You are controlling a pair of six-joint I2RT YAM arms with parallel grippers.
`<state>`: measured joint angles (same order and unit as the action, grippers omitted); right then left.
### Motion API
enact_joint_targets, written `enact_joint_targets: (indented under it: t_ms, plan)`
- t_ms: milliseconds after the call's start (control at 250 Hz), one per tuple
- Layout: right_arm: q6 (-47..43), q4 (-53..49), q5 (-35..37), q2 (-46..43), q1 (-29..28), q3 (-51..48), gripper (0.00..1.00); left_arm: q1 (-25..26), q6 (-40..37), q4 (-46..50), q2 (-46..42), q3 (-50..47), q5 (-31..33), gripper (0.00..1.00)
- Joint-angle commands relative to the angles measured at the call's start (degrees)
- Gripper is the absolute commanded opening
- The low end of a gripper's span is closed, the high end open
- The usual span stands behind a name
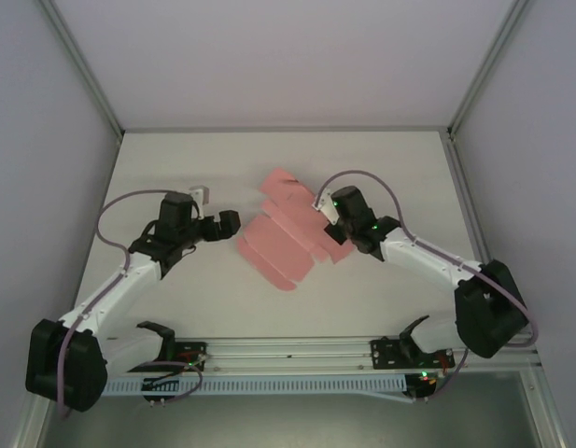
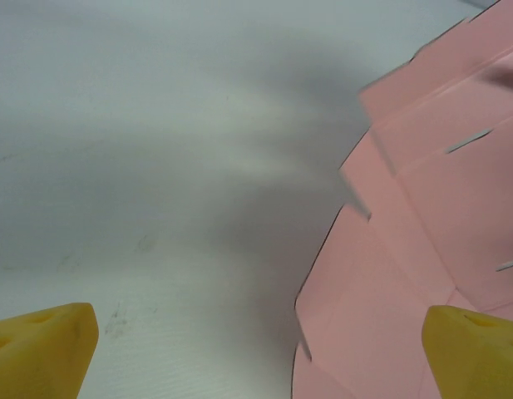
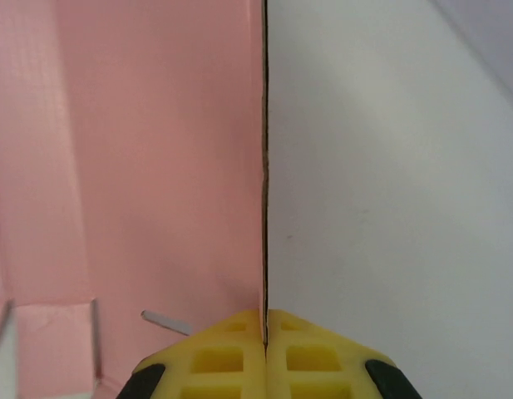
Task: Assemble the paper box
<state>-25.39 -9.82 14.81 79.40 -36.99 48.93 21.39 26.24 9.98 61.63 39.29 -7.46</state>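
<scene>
**A:** Where is the paper box [image 1: 286, 235] at this moment?

**B:** It is a flat pink die-cut sheet of thin card, with flaps and small slits. It hangs unfolded from the right gripper above the white table [image 1: 194, 308], about in the middle, between the two arms. No side is folded into a box shape yet.

**A:** And the right gripper [image 1: 332, 239], what is its state?

**B:** It is at the right edge of the sheet. In the right wrist view the right gripper [image 3: 265, 320] has its two yellow fingers [image 3: 214, 357] pressed together, and the thin edge of the paper box [image 3: 156, 166] runs as a dark line straight into the seam between them. So it is pinching the card at its edge (the pink surface is on the left of this line, the bare table [image 3: 389, 208] on the right).

**A:** The left gripper [image 1: 230, 222]?

**B:** It is just beside the left edge of the sheet and not touching it. In the left wrist view the left gripper [image 2: 258, 332] is spread wide: one yellow finger [image 2: 48, 345] is over the table [image 2: 156, 125], the other is over the paper box [image 2: 422, 249]. Nothing is between them. I cannot tell if the far finger touches the card.
</scene>
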Motion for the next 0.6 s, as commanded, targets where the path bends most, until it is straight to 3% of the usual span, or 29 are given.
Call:
enact_joint_targets:
  t_ms: [0, 176, 343, 499, 599]
  plan:
    - [-14.63, 10.15, 11.62, 2.60, -2.84, 0.17, 0.00, 0.30, -1.34, 1.91, -1.47, 1.71, 1.24, 1.00]
    - [-22.77, 14.52, 9.22, 5.89, -5.29, 1.48, 0.00, 0.27, -1.40, 3.03, -0.65, 2.40, 2.65, 1.00]
    - [-29.96, 22.31, 11.80, 8.14, -8.39, 0.02, 0.00, 0.23, -1.47, 2.70, 1.23, 4.70, 3.60, 1.00]
    - [-35.15, 35.52, 14.73, 9.59, -10.45, -3.89, 0.00, -0.26, -2.51, 1.13, 5.28, 8.22, 3.66, 1.00]
    - [-35.71, 35.66, 14.77, 10.52, -11.21, -3.79, 0.00, -0.47, -3.35, 0.31, 9.81, 10.52, 2.89, 1.00]
